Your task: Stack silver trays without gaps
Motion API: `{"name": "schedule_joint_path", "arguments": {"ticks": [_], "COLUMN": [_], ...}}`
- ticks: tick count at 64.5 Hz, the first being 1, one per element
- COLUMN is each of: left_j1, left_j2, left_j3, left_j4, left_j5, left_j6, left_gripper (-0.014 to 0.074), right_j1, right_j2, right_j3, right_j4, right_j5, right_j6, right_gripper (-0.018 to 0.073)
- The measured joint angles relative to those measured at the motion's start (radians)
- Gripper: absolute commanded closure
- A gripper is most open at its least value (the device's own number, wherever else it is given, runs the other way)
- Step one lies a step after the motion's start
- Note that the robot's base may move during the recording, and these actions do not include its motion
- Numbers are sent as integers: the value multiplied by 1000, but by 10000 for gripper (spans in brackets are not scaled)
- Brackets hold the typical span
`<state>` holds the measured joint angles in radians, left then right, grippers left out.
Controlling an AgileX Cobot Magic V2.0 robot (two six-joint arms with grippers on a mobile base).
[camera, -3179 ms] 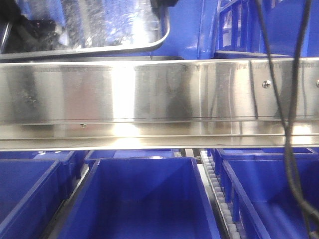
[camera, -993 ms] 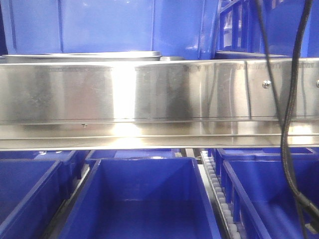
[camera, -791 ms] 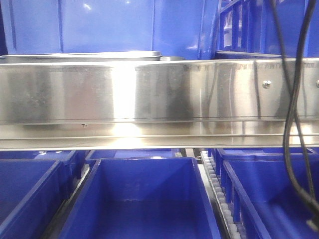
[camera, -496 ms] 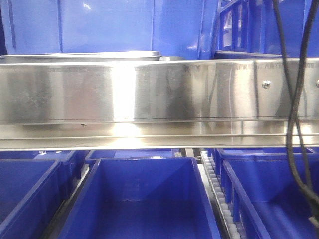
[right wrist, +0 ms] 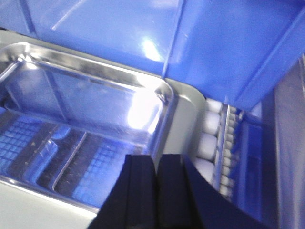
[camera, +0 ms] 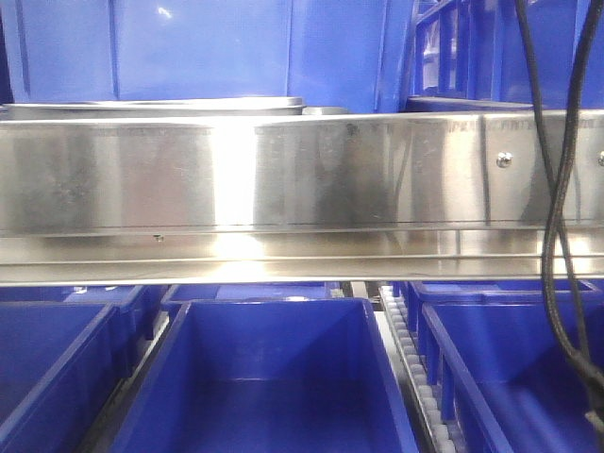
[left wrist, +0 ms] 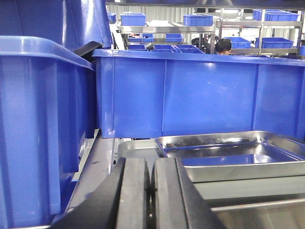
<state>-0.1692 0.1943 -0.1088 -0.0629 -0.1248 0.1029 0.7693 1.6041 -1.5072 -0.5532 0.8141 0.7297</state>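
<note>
Left wrist view: left end effector [left wrist: 151, 191] pressed together, empty, near the silver trays [left wrist: 228, 152]; right end effector [right wrist: 155, 191] likewise together, over a tray's rim

A long shiny steel shelf rail [camera: 283, 179] runs across the front view. Under it sit open blue plastic bins [camera: 274, 377]. A line of small white rollers [camera: 415, 368] runs between two bins. Black cables [camera: 557, 189] hang at the right. A big blue plastic crate [left wrist: 200, 93] stands behind.
</note>
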Motion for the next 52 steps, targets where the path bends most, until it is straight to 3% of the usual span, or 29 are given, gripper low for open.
{"name": "schedule_joint_path", "arguments": {"ticks": [12, 18, 36, 43, 52], "left_j1": [0, 0, 0, 0, 0], "left_j2": [0, 0, 0, 0, 0], "left_j3": [0, 0, 0, 0, 0], "left_j4": [0, 0, 0, 0, 0], "left_j5": [0, 0, 0, 0, 0], "left_j6": [0, 0, 0, 0, 0], "left_gripper": [592, 592, 592, 592, 592], "right_j1": [19, 47, 69, 28, -105], "right_j2": [-10, -53, -383, -534, -750], "right_j3": [4, 48, 373, 541, 755], "right_j4": [0, 0, 0, 4, 26], "right_j5": [-34, -116, -405, -499, -644], "right_j6": [0, -27, -59, -59, -59], "right_gripper": [631, 631, 631, 631, 631]}}
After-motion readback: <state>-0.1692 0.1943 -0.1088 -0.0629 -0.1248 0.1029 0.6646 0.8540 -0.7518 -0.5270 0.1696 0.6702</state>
